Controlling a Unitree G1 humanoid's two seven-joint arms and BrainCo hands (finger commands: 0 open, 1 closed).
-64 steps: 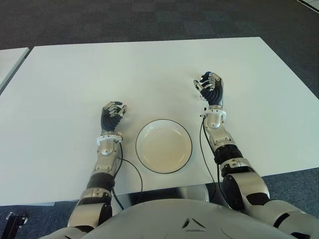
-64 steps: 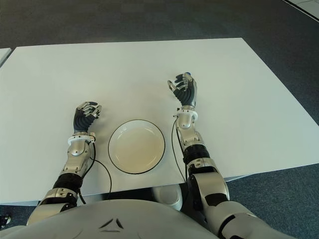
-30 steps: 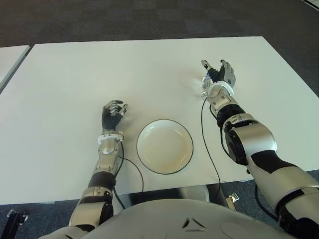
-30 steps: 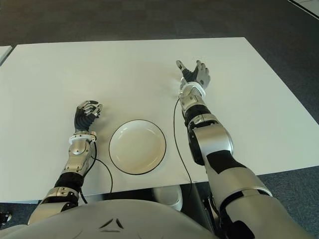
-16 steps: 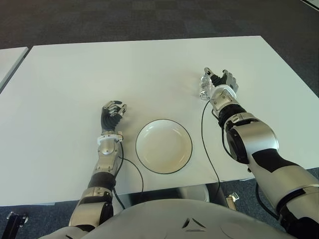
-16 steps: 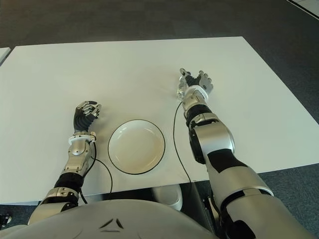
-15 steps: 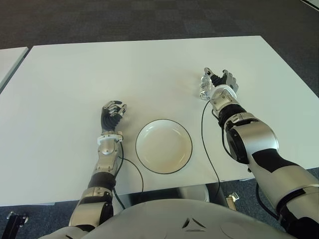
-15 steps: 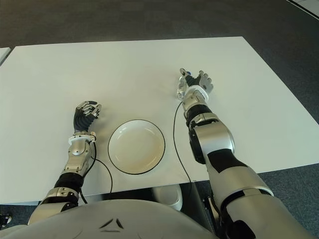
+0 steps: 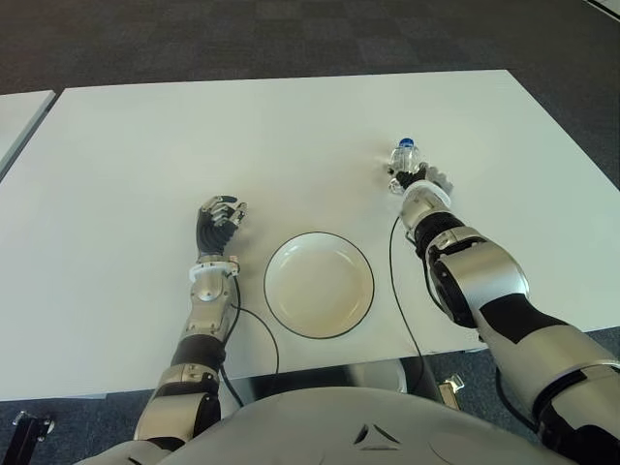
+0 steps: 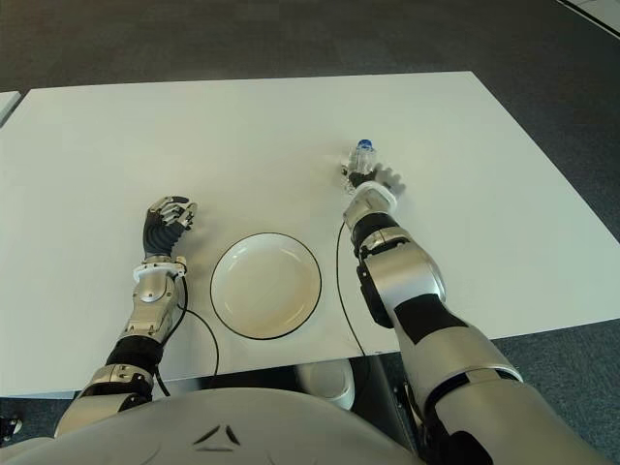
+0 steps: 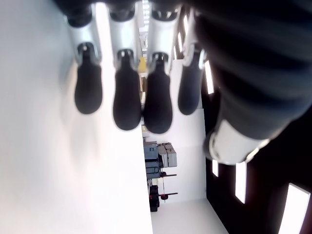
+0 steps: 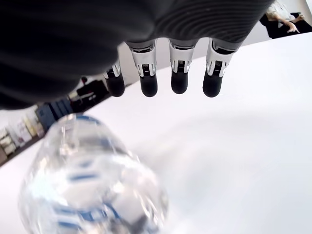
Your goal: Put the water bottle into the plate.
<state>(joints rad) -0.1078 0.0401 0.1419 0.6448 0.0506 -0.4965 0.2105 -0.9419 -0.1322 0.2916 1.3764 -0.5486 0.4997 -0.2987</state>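
Note:
A small clear water bottle [image 9: 402, 161] with a blue cap stands upright on the white table [image 9: 194, 136], far right of the plate. My right hand [image 9: 426, 182] sits just on the near side of the bottle, close against it. In the right wrist view its fingers [image 12: 178, 80] are stretched out straight and the bottle [image 12: 92, 180] lies beside the palm, not enclosed. The white plate [image 9: 319, 283] with a dark rim sits at the near middle and holds nothing. My left hand [image 9: 221, 215] shows to the left of the plate, fingers loosely curled around nothing.
The table's right edge [image 9: 572, 165] runs well to the right of the right arm, with dark carpet beyond it. A second white table's corner [image 9: 19, 116] shows at the far left. Black cables [image 9: 399, 291] trail from both wrists over the near edge.
My right hand has dropped and drawn back toward me, from beside the bottle's top to its near side. The blue cap now shows. The left hand and plate have not moved.

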